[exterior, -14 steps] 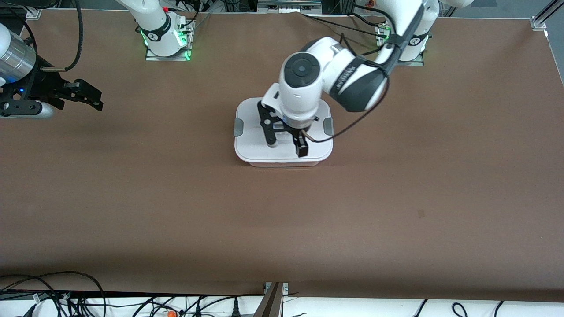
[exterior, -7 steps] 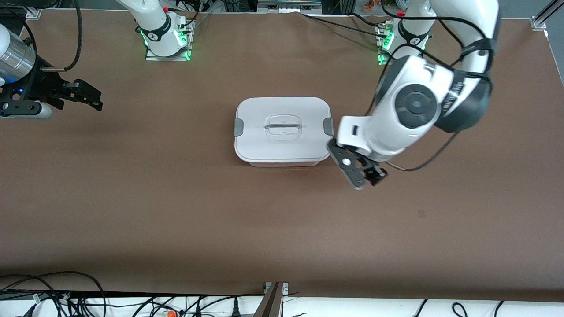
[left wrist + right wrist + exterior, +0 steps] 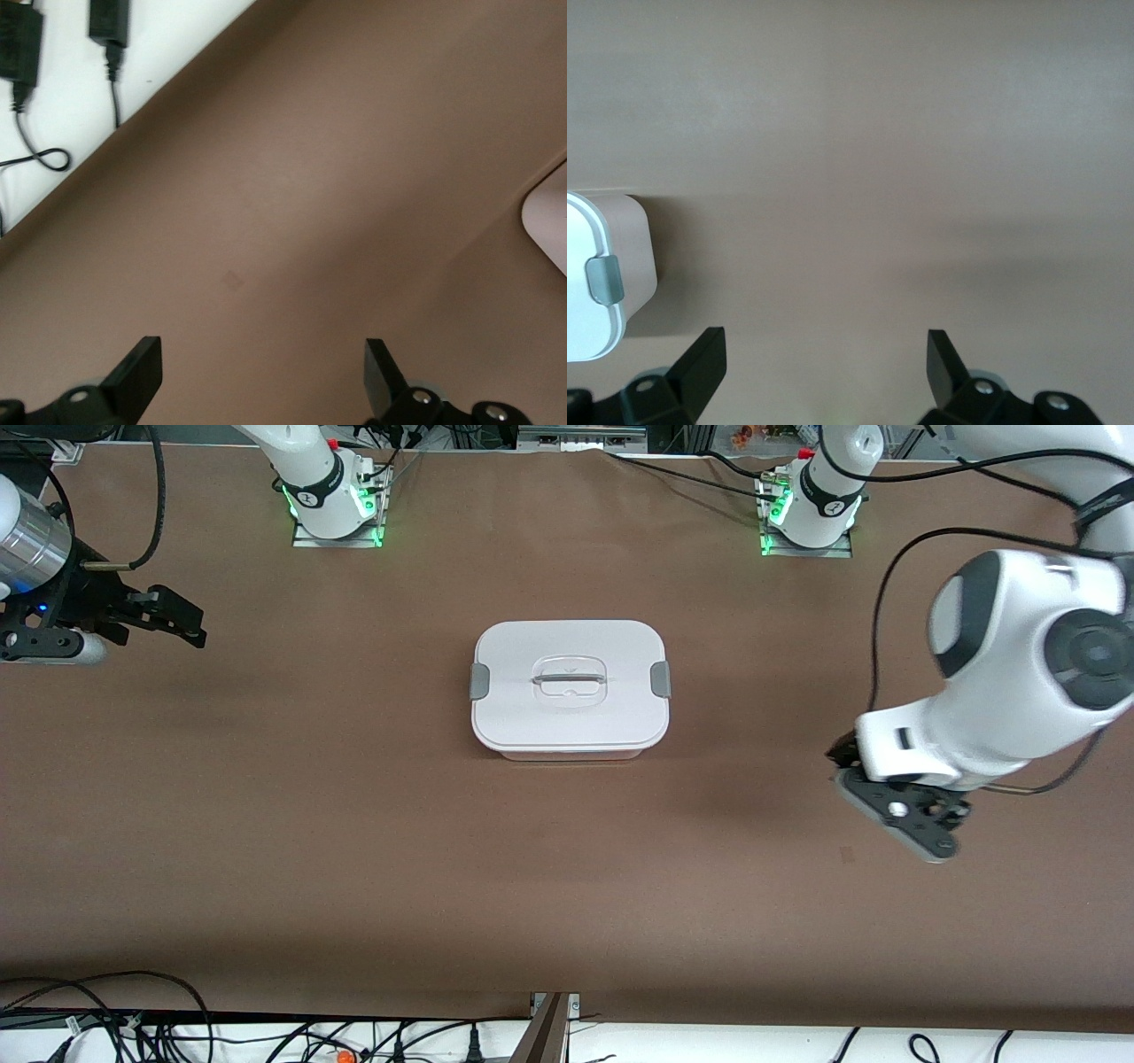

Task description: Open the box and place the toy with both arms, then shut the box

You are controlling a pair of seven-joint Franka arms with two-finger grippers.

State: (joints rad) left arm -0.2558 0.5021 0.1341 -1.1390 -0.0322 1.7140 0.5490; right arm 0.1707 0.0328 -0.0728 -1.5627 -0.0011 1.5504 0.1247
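Observation:
The box (image 3: 570, 688) stands at the table's middle with its white lid on; both grey side clips sit against its sides. The toy is not in view. My left gripper (image 3: 912, 824) is open and empty, over bare table toward the left arm's end, well away from the box. The left wrist view shows its gripper (image 3: 263, 372) with fingers wide apart over brown table, with a corner of the box (image 3: 551, 223) at the edge. My right gripper (image 3: 190, 624) waits open and empty near the right arm's end. The right wrist view shows its gripper (image 3: 826, 367) open, and the box's end with one grey clip (image 3: 604, 276).
The two arm bases (image 3: 330, 500) (image 3: 811, 509) stand along the table's edge farthest from the front camera. Cables (image 3: 133, 1019) lie along the nearest edge. A small dark mark (image 3: 846, 855) is on the table by the left gripper. Power adapters (image 3: 22, 44) lie off the table.
My left gripper has left the lid's handle and swung away from the box toward the left arm's end of the table. The lid stays on. The right arm has not moved.

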